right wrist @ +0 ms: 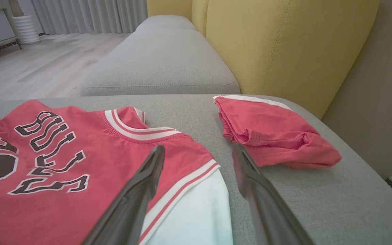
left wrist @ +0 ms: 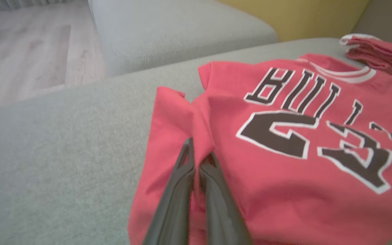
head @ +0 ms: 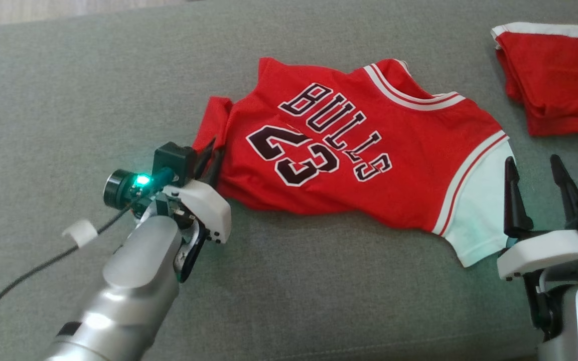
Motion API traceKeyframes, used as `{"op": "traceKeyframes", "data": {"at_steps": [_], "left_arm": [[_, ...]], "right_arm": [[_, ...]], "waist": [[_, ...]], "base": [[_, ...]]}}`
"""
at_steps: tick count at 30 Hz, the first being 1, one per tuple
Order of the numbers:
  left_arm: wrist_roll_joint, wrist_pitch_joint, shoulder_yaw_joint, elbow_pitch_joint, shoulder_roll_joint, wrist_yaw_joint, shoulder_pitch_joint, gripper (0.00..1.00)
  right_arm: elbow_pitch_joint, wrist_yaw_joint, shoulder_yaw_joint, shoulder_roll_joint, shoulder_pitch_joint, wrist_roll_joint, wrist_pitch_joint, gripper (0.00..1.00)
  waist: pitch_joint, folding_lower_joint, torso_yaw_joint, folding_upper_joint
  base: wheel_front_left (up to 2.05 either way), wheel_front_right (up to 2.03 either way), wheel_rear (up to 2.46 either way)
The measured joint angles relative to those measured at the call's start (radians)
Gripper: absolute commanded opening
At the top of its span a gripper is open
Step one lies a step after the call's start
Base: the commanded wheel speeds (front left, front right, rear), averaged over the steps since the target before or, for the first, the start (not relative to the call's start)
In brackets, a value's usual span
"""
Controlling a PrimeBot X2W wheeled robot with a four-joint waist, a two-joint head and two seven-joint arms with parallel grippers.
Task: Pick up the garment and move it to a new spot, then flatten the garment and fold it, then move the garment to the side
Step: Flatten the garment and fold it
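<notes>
The garment (head: 369,150) is a red jersey reading BULLS 23, with white-striped collar and a white sleeve, spread on the grey cushion. My left gripper (head: 211,150) is shut on the jersey's left hem corner. In the left wrist view its fingertips (left wrist: 199,153) pinch a ridge of the red garment (left wrist: 284,143). My right gripper (head: 532,168) stands open just right of the white sleeve, above the cushion. In the right wrist view its open gripper (right wrist: 197,151) straddles the sleeve edge of the garment (right wrist: 80,153), nothing between the fingers.
A second red cloth (head: 555,75), folded with a white band, lies at the far right, also seen as a folded red cloth (right wrist: 271,132). The grey sofa cushion (head: 68,100) stretches left. Yellow back cushions (right wrist: 284,41) rise behind. Wooden floor (left wrist: 22,47) lies beyond the cushion edge.
</notes>
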Motion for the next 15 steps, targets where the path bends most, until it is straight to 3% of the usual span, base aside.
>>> {"op": "traceKeyframes", "data": {"at_steps": [7, 11, 15], "left_arm": [[0.059, -0.149, -0.006, -0.079, -0.007, 0.092, 0.021, 0.00], [0.106, -0.164, -0.024, -0.219, 0.004, 0.171, 0.095, 0.00], [0.168, -0.128, -0.067, -0.397, 0.058, 0.258, 0.200, 0.00]], "right_arm": [[0.017, 0.000, -0.033, 0.000, 0.006, 0.000, -0.009, 1.00], [0.024, 0.000, -0.061, 0.000, 0.044, 0.003, -0.010, 1.00], [0.029, 0.000, -0.079, 0.000, 0.089, 0.010, -0.010, 1.00]], "waist": [[-0.047, -0.0001, 0.031, 0.0000], [-0.089, -0.0001, 0.058, 0.0000], [-0.136, -0.0003, 0.087, 0.0000]], "base": [[0.00, 0.00, 0.00], [0.00, 0.00, 0.00], [0.00, 0.00, 0.00]]}}
